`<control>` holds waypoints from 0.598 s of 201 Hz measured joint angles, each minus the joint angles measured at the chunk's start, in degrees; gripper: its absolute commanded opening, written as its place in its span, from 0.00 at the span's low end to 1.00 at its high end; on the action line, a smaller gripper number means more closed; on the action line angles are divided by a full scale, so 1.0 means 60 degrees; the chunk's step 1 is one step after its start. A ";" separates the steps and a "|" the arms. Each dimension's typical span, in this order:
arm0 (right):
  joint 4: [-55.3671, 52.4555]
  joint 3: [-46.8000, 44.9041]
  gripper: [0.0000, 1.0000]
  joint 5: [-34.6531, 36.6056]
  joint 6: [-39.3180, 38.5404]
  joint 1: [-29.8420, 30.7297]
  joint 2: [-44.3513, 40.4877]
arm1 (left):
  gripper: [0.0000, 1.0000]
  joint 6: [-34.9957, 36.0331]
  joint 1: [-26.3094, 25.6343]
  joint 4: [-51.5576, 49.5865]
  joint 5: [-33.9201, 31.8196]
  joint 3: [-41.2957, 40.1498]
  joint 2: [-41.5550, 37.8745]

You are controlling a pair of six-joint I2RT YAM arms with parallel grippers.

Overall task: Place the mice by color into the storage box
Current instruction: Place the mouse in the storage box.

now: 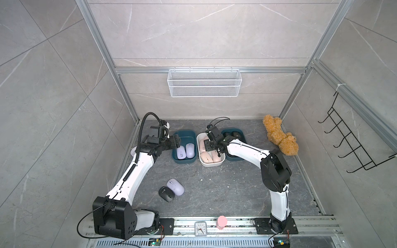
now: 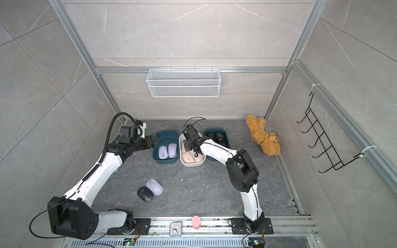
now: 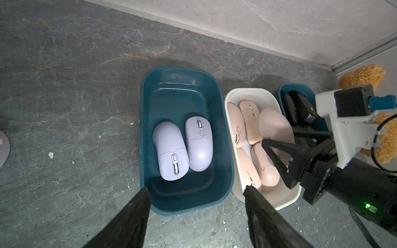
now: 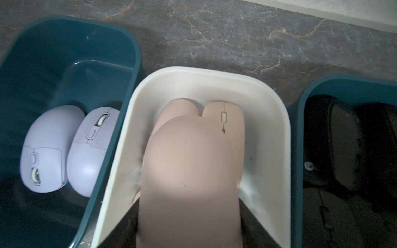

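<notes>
Three boxes stand in a row at the back. The left teal box (image 1: 184,162) (image 3: 182,69) holds two lavender mice (image 1: 181,152) (image 3: 170,152). Several pink mice lie in the white box (image 1: 211,165) (image 3: 249,91). Black mice (image 1: 236,134) (image 3: 303,109) fill the right teal box (image 1: 233,130). My right gripper (image 1: 209,142) (image 4: 189,214) is shut on a pink mouse (image 4: 189,171) over the white box. My left gripper (image 1: 177,141) (image 3: 196,190) hangs open and empty above the left teal box's left edge. A lavender mouse (image 1: 175,186) and a black mouse (image 1: 165,193) lie touching on the floor.
A brown teddy bear (image 1: 279,137) lies against the right wall. A small clock (image 1: 200,229) and a pink cylinder (image 1: 222,222) stand on the front rail. A wire basket (image 1: 204,82) hangs on the back wall, a black hook rack (image 1: 348,137) on the right.
</notes>
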 measured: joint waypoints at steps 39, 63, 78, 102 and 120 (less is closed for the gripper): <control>-0.0153 0.0175 0.57 -0.0004 0.0193 -0.0124 0.0401 | 0.72 0.0004 0.0000 -0.0036 -0.0007 0.0000 0.0058; -0.0237 0.0189 0.57 -0.0076 0.0310 -0.0120 0.0616 | 0.72 0.0004 0.0000 -0.0044 -0.0011 0.0000 0.0062; -0.0240 0.0189 0.57 -0.0142 0.0404 -0.0124 0.0685 | 0.72 0.0004 0.0000 -0.0044 -0.0015 0.0000 0.0069; -0.0237 0.0189 0.58 -0.0186 0.0499 -0.0120 0.0692 | 0.72 0.0007 0.0000 -0.0047 -0.0025 0.0000 0.0091; -0.0244 0.0186 0.60 -0.0226 0.0576 -0.0120 0.0696 | 0.71 0.0007 0.0000 -0.0047 -0.0029 0.0000 0.0117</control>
